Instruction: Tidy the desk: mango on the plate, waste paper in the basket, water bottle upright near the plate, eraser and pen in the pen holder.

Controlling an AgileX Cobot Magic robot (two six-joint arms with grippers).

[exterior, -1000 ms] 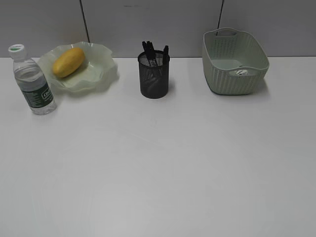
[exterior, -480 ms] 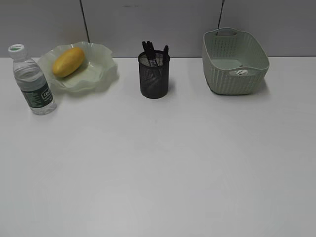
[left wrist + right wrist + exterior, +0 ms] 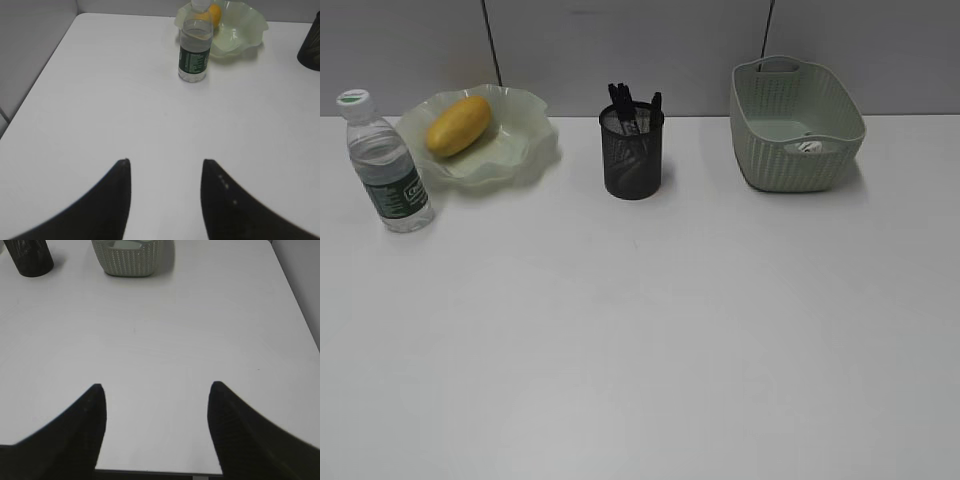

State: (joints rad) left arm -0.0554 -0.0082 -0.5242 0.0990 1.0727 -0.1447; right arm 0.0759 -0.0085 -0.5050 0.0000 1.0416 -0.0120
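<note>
the mango (image 3: 459,125), yellow-orange and smooth, lies in the wavy pale green plate (image 3: 525,150). the water bottle (image 3: 386,165) stands upright just beside the plate's left edge. dark pens stick out of the black mesh pen holder (image 3: 632,155); the eraser cannot be made out. a small white wad, likely the waste paper (image 3: 809,146), sits in the basket (image 3: 798,160). judging by this, the tidy looks essentially finished. the left gripper (image 3: 165,165) and right gripper (image 3: 156,390) hover over bare desk (image 3: 640,340), fingers spread, holding nothing.
</note>
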